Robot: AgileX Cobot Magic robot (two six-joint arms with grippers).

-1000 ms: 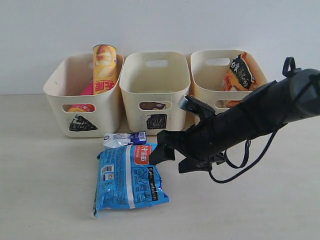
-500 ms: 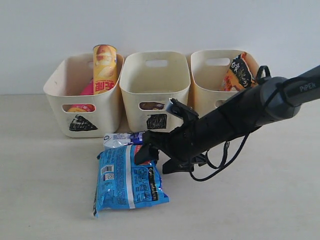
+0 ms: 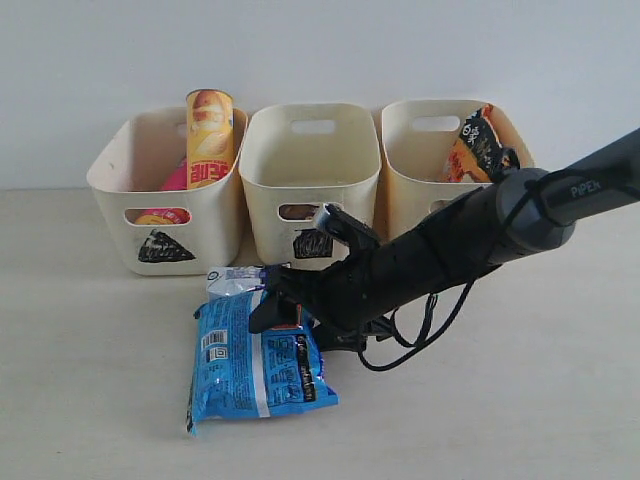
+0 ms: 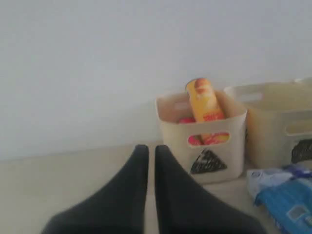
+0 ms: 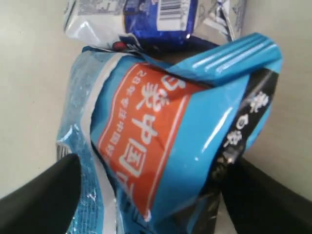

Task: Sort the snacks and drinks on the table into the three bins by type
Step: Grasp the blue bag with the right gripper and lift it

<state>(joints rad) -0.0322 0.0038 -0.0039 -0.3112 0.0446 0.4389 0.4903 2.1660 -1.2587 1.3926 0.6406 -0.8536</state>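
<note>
The blue bag [image 3: 255,365] lies flat on the table [image 3: 90,380] in front of the bins, and the small white-and-blue drink carton [image 3: 235,279] lies just behind it. My right gripper [image 3: 285,310] is open over the bag's upper end. In the right wrist view, the fingers of the right gripper [image 5: 156,170] straddle the orange-labelled end of the blue bag [image 5: 161,131], with the drink carton [image 5: 146,14] beyond. My left gripper [image 4: 151,148] is shut on nothing and faces the triangle bin [image 4: 214,146]. It is out of the exterior view.
The triangle bin [image 3: 130,215] holds the yellow tube [image 3: 209,135] and the pink tube [image 3: 175,180]. The square bin [image 3: 310,180] shows the purple box [image 3: 305,211] through its slot. The circle bin [image 3: 420,150] holds the orange-black bag [image 3: 478,145]. The right arm's cable [image 3: 420,330] hangs low.
My right arm has reached further left and lower, bringing its open gripper from beside the blue bag to over the bag's upper end. The bag and carton have not moved.
</note>
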